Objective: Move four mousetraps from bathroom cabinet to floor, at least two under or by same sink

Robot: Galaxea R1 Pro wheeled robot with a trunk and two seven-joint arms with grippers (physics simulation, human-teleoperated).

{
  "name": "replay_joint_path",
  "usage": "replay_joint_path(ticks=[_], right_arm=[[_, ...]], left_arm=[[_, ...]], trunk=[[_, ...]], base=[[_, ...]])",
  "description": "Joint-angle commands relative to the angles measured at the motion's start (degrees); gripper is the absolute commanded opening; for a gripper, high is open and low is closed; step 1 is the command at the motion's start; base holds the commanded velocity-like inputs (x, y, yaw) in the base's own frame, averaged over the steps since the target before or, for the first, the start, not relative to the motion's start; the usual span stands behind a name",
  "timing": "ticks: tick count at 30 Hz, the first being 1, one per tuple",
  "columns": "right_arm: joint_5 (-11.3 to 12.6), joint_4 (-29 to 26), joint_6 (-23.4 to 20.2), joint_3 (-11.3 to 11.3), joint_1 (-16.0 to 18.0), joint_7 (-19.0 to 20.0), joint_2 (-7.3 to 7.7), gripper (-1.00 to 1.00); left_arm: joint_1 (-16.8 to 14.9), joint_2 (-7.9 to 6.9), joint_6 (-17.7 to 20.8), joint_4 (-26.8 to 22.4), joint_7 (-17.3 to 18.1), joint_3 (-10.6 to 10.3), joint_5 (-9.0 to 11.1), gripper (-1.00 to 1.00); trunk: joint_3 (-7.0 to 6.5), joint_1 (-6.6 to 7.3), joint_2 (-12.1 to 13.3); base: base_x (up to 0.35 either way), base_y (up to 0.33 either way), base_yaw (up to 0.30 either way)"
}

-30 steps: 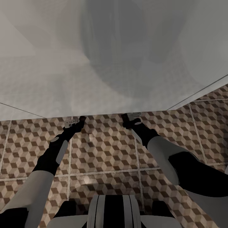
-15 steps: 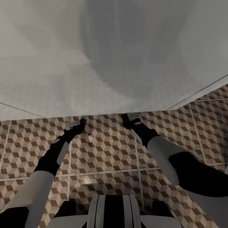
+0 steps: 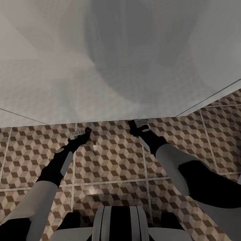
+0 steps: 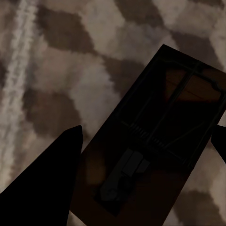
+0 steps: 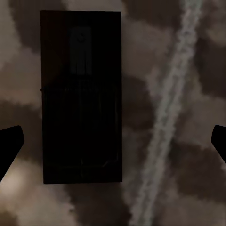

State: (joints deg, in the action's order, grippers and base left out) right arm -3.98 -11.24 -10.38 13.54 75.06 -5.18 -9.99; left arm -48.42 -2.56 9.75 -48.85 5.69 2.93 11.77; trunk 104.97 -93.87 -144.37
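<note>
Wrist views: a trap lies on the tiles under each gripper

Your left gripper is spread wide over one mousetrap; your right gripper, also spread, hovers over another mousetrap. Both lie flat on the floor. They look light and stiff; pinch the long edges, clear of the wire.

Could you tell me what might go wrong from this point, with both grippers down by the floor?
1. The left wrist view shows a mousetrap lying on the tiled floor between the spread fingers of the left gripper; lowering or turning could knock it.
2. The right gripper, also open, hangs over another mousetrap; the same risk applies.
3. Both grippers work close beneath a white overhang, so lifting the arms carelessly could strike it.
</note>
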Motion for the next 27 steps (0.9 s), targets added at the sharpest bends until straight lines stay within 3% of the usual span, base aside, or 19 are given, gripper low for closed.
replay_joint_path(ticks=[1,27], right_arm=[[-0.4,-0.1,-0.4,0.2,0.0,-0.2,-0.01,1.00],[-0.4,-0.1,-0.4,0.2,0.0,-0.1,-0.01,1.00]], left_arm=[[0.0,0.01,0.4,0.0,0.3,0.1,0.5,-1.00],[0.0,0.01,0.4,1.4,0.3,0.3,0.5,-1.00]], trunk=[[0.03,0.01,0.0],[0.03,0.01,0.0]], base=[[0.000,0.000,0.000],[0.000,0.000,0.000]])
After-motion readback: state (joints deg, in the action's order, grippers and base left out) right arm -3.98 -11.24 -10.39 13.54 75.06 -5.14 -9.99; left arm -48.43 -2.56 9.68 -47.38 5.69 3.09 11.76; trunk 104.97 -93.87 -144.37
